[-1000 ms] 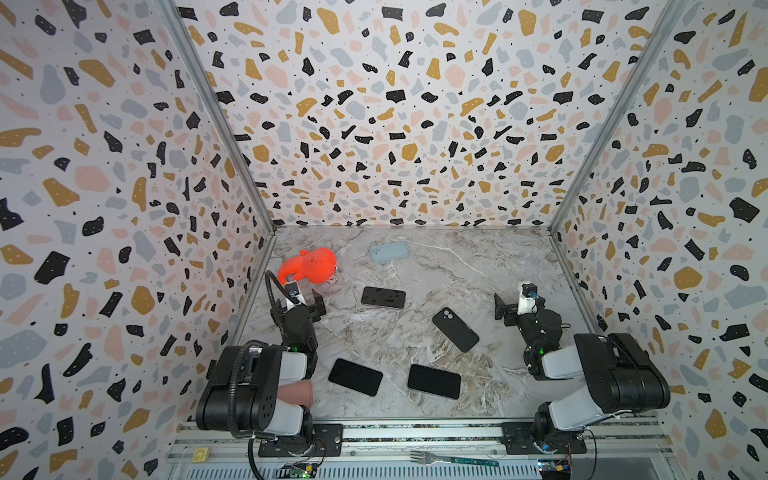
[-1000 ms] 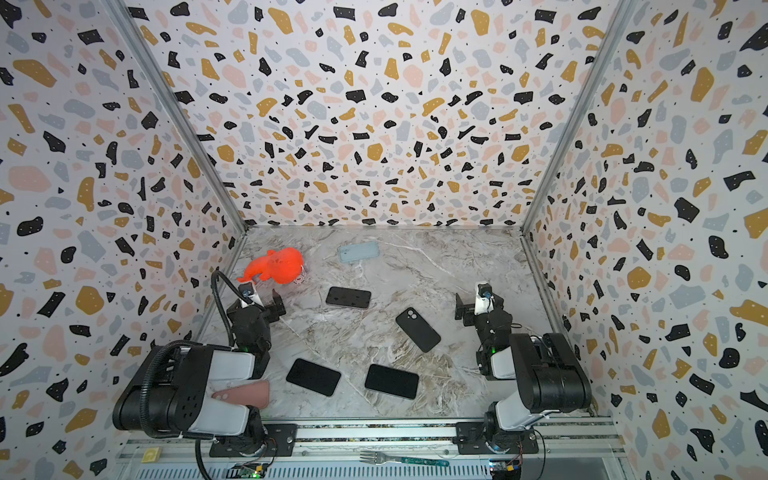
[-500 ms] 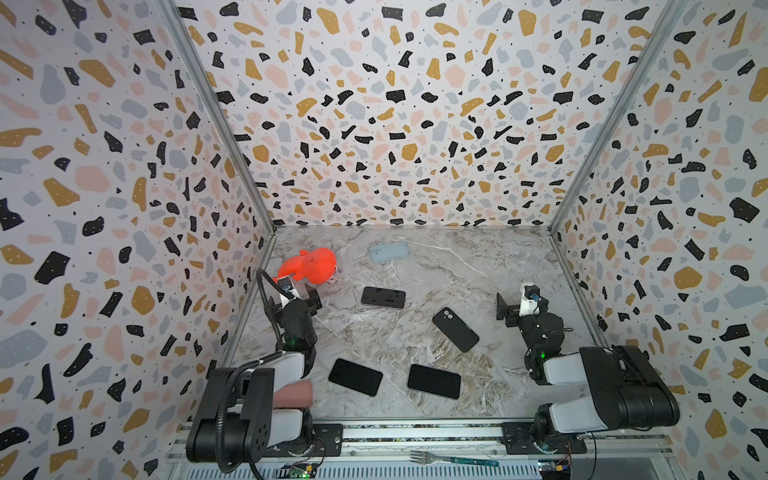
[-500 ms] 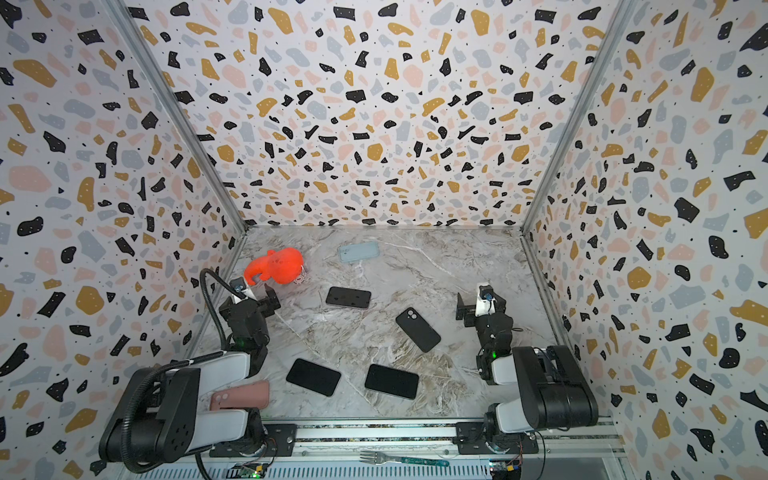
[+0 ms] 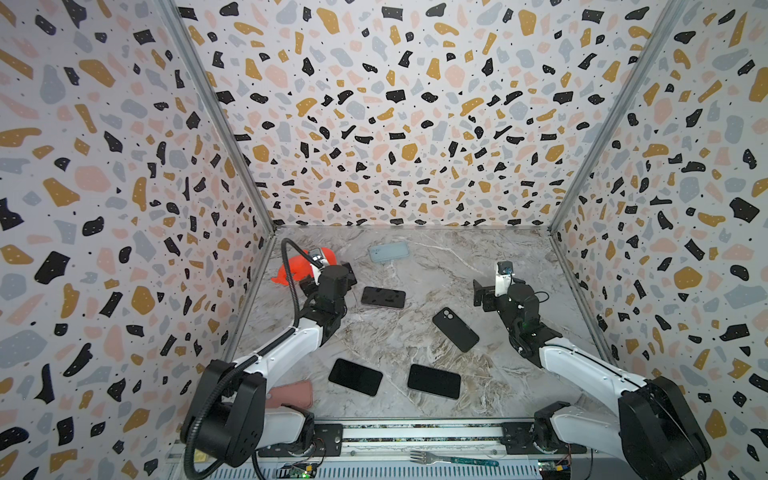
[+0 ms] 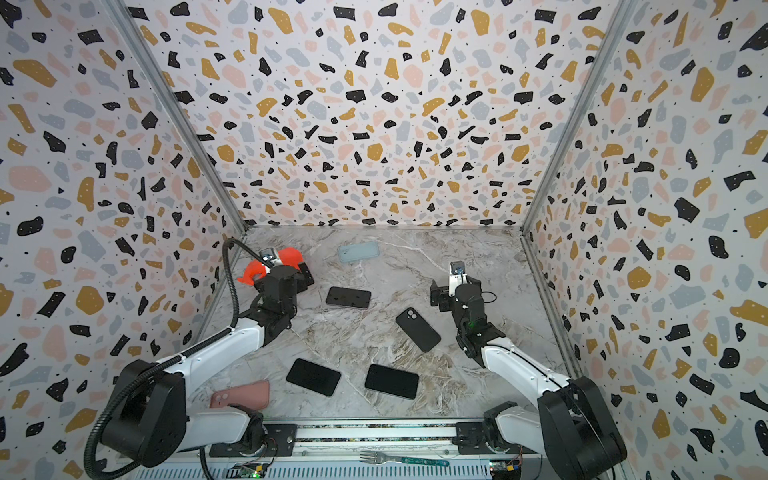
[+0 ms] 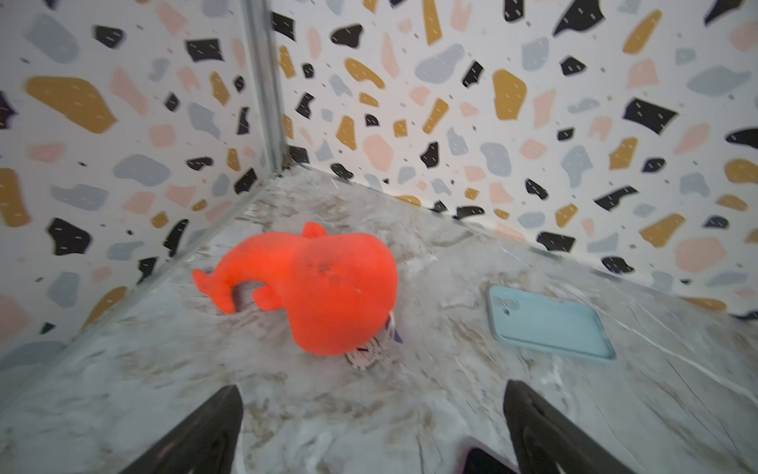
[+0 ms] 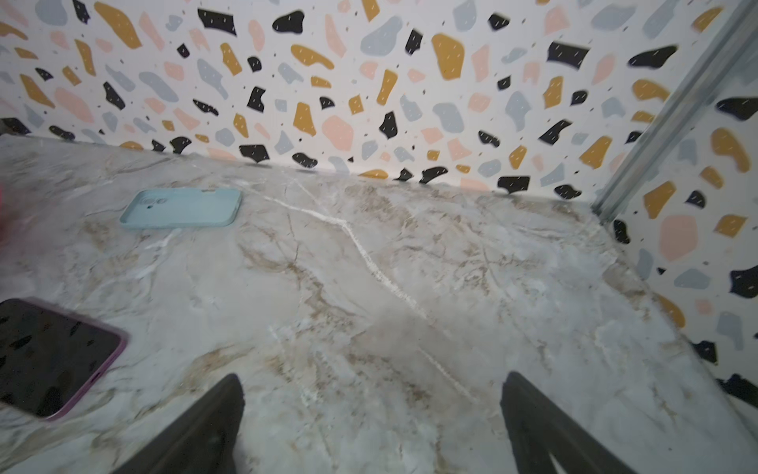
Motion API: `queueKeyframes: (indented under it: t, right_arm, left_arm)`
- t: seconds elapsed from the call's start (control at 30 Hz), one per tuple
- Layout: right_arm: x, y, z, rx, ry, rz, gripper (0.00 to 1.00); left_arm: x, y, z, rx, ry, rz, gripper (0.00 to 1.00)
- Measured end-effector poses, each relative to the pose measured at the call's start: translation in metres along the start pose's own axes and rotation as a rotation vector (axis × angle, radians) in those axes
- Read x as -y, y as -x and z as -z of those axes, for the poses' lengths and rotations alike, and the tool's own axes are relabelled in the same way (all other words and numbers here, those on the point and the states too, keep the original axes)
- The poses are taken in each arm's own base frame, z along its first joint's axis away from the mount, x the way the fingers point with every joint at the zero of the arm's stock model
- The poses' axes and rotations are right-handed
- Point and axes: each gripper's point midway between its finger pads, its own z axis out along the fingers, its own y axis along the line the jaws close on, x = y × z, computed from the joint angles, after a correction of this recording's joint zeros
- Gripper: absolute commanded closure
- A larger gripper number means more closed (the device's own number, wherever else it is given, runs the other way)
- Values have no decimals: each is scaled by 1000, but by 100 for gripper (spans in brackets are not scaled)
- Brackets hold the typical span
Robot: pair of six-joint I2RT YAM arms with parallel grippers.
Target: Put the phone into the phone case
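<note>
Plush toy [image 7: 328, 287] sits near left gripper [image 7: 371, 388] — released, like right gripper [image 8: 371, 375]; blue case [image 7: 549, 324] lies beyond.

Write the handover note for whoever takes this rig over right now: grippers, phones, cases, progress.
Left gripper: open, empty, near the orange plush toy.
Right gripper: open, empty, above bare marble-patterned table.
Light blue silicone phone case: flat by the back wall. Pink phone case: front left corner.
Purple-edged black phone: mid-table, screen up. Two more black glass-fronted phones at the front; a matte black slab, camera side up, may be phone or case.
Done: nothing grasped. To do: pick a phone, seat it in a case.
</note>
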Motion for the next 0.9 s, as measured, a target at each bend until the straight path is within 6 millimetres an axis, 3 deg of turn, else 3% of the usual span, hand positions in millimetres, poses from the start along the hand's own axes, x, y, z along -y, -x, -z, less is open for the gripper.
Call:
queueKeyframes:
  t: [0.13, 0.43, 0.6, 0.7, 0.9]
  right_arm:
    - [-15, -41, 6, -172, 51, -29, 1]
    - [-31, -104, 16, -438, 122, -28, 0]
    - [-41, -119, 9, -525, 162, -15, 6]
    - [-48, -124, 4, -560, 186, -5, 16]
    - [-53, -134, -4, -607, 200, 16, 30]
  left_arm:
    - [42, -34, 15, -116, -109, -43, 0]
    - [93, -93, 40, -377, -374, -24, 0]
    - [119, -134, 53, -552, -507, -31, 0]
    - [128, -149, 59, -621, -558, -36, 0]
    - [136, -157, 73, -673, -628, -48, 0]
